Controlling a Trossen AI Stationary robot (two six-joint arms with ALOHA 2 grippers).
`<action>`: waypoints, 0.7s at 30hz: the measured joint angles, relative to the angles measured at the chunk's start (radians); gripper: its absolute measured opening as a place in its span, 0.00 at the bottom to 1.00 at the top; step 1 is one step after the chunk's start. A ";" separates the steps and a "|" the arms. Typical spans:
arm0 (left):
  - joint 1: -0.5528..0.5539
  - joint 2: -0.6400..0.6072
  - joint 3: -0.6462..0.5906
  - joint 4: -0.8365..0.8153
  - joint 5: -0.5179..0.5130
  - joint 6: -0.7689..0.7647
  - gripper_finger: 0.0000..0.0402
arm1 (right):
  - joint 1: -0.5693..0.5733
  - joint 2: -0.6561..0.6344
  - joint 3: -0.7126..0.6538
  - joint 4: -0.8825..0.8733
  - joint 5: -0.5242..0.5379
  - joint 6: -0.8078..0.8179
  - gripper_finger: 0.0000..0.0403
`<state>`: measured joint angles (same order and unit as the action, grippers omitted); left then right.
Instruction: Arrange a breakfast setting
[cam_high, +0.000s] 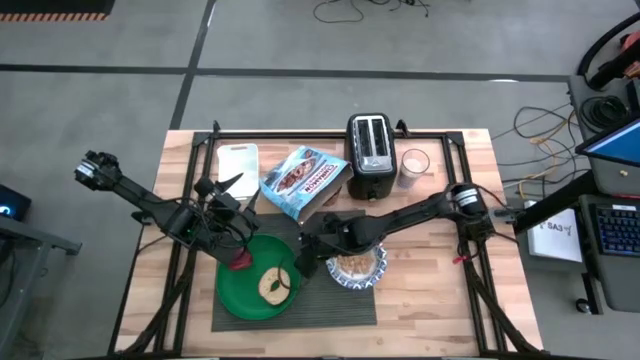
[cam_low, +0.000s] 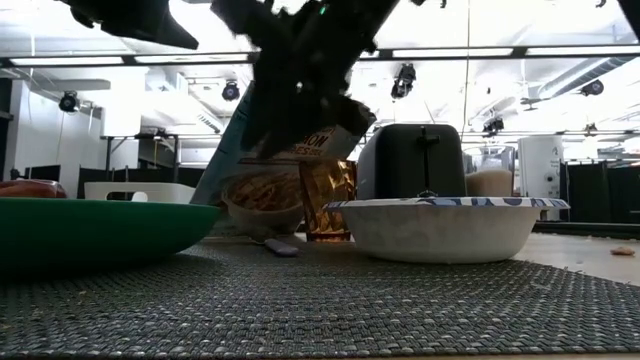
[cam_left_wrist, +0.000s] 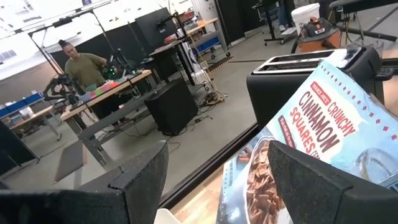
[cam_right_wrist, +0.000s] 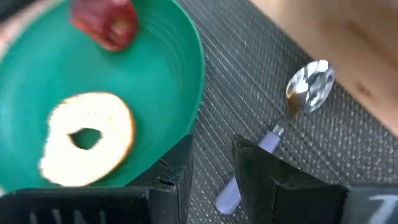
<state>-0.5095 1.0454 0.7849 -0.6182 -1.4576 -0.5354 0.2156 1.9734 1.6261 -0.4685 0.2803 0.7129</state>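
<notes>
My main concern is the right gripper (cam_high: 308, 258), which hangs over the placemat (cam_high: 330, 308) in the gap between the plate (cam_high: 232, 295) and the bowl (cam_high: 357, 268). Its fingers (cam_right_wrist: 171, 168) stand slightly apart and hold nothing; the spoon (cam_right_wrist: 292, 115) lies on the mat just beside them, its bowl end toward the bare wood. If I lower for the spoon from here, I judge that one finger could catch the plate's rim and shift it, or skid the spoon off the mat.

The left gripper (cam_high: 222, 205) hovers above the plate's far edge, near the cereal bag (cam_high: 303, 181). Its fingers (cam_left_wrist: 140, 177) are spread and empty. A careless sweep could topple the bag toward the toaster (cam_high: 370, 155).

As to the setting: the green plate sits on the mat's left half and carries the bagel (cam_right_wrist: 87, 146), lying flat, and the red fruit (cam_right_wrist: 106, 23) near the rim. The patterned bowl holds cereal (cam_high: 354, 264) on the mat's right half.
</notes>
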 joint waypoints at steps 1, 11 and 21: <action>0.000 0.000 0.000 0.000 0.000 0.000 0.64 | -0.002 0.018 0.017 -0.018 -0.002 0.008 0.25; 0.000 0.000 -0.001 -0.003 0.001 0.000 0.64 | -0.026 0.240 0.361 -0.403 0.026 0.047 0.25; 0.000 0.000 -0.002 -0.003 0.002 -0.004 0.64 | -0.034 0.400 0.579 -0.605 0.094 0.097 0.25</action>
<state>-0.5098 1.0454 0.7834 -0.6212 -1.4551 -0.5394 0.1813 2.3731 2.2048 -1.0737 0.3747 0.8098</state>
